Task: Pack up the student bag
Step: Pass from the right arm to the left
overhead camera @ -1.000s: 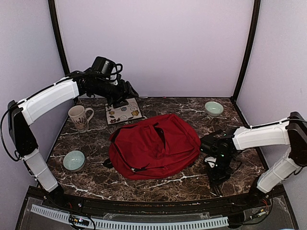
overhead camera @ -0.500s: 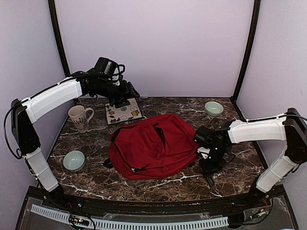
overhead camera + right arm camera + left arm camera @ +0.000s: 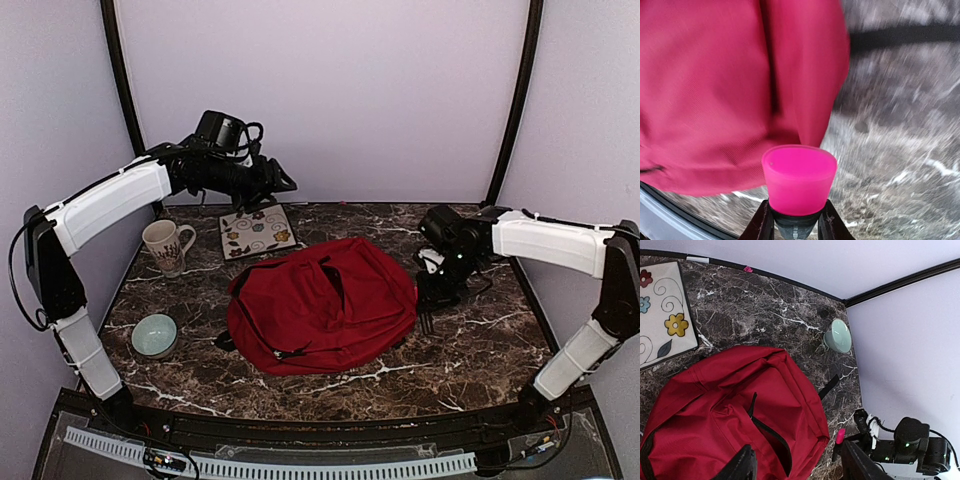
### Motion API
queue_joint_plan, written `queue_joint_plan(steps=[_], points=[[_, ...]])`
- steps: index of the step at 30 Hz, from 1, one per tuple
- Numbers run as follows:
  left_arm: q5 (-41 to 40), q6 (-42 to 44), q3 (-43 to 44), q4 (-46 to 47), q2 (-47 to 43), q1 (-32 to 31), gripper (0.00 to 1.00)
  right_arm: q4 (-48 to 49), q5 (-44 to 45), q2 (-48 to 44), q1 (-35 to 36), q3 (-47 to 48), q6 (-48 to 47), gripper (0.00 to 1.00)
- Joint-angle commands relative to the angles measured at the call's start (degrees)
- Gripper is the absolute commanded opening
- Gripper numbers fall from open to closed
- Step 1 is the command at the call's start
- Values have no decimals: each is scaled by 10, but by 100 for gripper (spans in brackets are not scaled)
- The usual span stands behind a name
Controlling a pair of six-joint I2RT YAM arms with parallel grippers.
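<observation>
The student bag [image 3: 320, 305] is a large dark-red backpack lying flat mid-table, its front zip pocket open; it also shows in the left wrist view [image 3: 730, 415] and the right wrist view [image 3: 715, 100]. My right gripper [image 3: 427, 318] hangs just off the bag's right edge, shut on a dark marker with a pink cap [image 3: 799, 177]; the cap also shows in the left wrist view [image 3: 840, 436]. In its own view the right gripper [image 3: 796, 220] clamps the marker's barrel below the cap. My left gripper [image 3: 280, 183] is open and empty, high above the back left, its fingers [image 3: 742, 466] spread wide.
A floral card [image 3: 258, 232] lies behind the bag, a patterned mug [image 3: 167, 246] to its left. One pale green bowl [image 3: 155, 335] sits front left, another [image 3: 446, 226] back right. A black strap [image 3: 829, 386] trails from the bag's right side.
My right gripper has swung from the front right of the bag back along its right edge, carrying the marker. My left gripper has barely moved.
</observation>
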Motion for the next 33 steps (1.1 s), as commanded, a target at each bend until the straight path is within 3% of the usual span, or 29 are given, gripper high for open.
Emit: queue_joint_plan(steps=[1,9,16,21,24,28,33], points=[[6,35,25,19,-2,5,60,8,-5,-15,-36,72,-13,12],[-5,55,32,20,-9,9,60,3,-20,36,-100,233,15,6],[-1,71,68,11,8,-1,58,36,-51,78,-112,325,163,7],[-6,50,95,5,30,-35,57,127,-113,48,-114,240,324,7],[-9,13,98,15,44,-69,56,182,-101,3,-114,169,403,3],[4,-32,101,37,73,-117,56,167,-68,-16,-114,160,433,0],[51,-43,107,72,116,-170,54,186,-120,-28,-114,135,464,0]])
